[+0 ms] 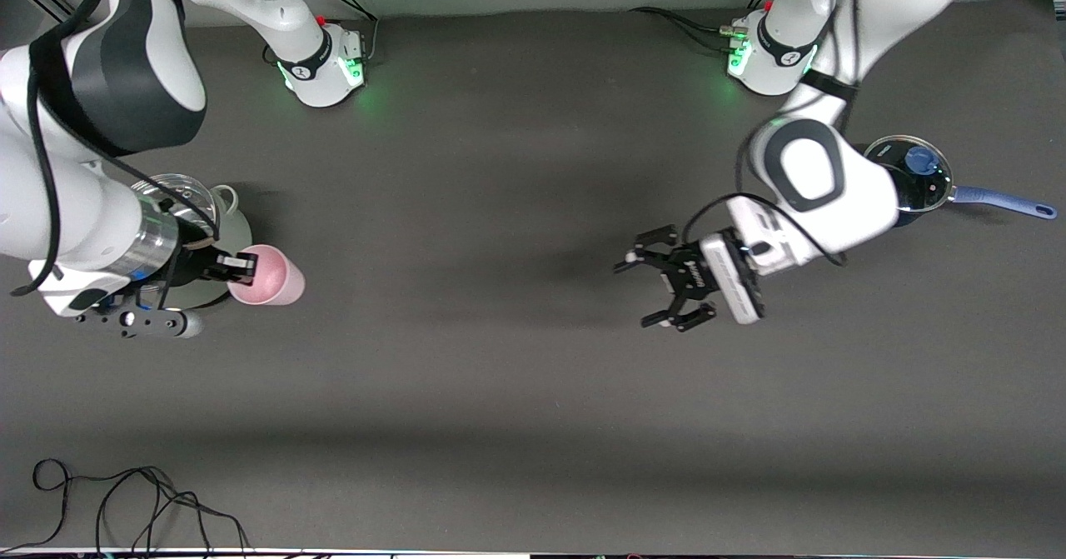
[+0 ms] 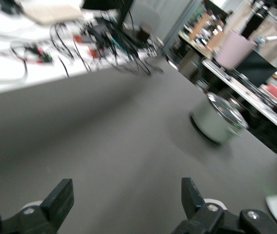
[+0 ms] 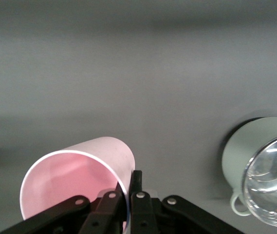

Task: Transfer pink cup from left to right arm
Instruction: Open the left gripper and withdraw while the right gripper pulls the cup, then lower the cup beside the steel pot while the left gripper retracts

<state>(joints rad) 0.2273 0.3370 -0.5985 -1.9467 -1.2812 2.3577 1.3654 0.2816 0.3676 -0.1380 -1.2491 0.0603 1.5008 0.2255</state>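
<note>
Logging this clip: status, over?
Right gripper shut on small pale-pink plastic cup, beside pale-green lidded pot. Left gripper open, empty. Nothing between.

A robot lab: two white robot arms [image 1: 799, 167] at a gray table [image 1: 500, 376], benches with wires [image 2: 104, 39].

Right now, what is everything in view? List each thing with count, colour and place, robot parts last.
pink cup: one, pale pink, tilted, held by its rim in the right end effector.
lidded pot: one, pale green with glass lid, toward the right arm's end of the table, partly under that arm.
saucepan: one, blue handle and knob, glass lid, toward the left arm's end.
cables: one loose black tangle, at the table edge nearest the front camera.
right end effector: black, shut on the cup's rim.
left end effector: black claw, open, empty, above bare table.
</note>
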